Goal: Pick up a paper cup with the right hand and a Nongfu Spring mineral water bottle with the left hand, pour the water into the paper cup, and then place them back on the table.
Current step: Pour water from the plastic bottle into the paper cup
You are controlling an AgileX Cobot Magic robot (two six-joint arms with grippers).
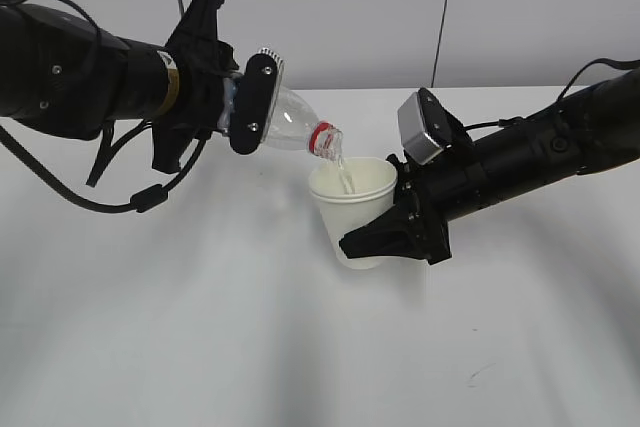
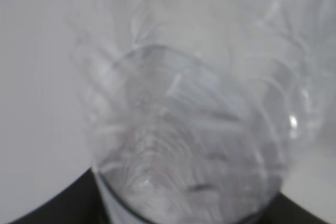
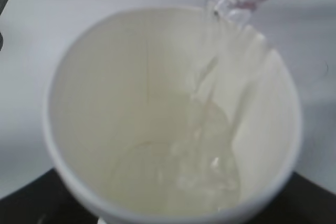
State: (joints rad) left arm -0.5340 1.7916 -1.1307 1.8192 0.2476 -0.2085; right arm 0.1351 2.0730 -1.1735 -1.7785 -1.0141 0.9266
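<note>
Water (image 3: 210, 145) streams in; right hand (image 1: 385, 232) clamps flimsy paper cup (image 1: 352, 209) midway, left hand (image 1: 245, 107) squeezes crinkly Nongfu Spring mineral water bottle (image 1: 290, 119) body.

Plain white table (image 1: 200, 347) — a faint dark scuff near its front right, soft grey shadows across it

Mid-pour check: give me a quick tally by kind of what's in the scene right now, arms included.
Paper cups: 1, the paper cup, held by the right hand.
Bottles: 1, the Nongfu Spring mineral water bottle, tilted in the left hand, the water streaming into the cup.
Robot arms: 2.
Tables: 1, the table.
Total: 5.
</note>
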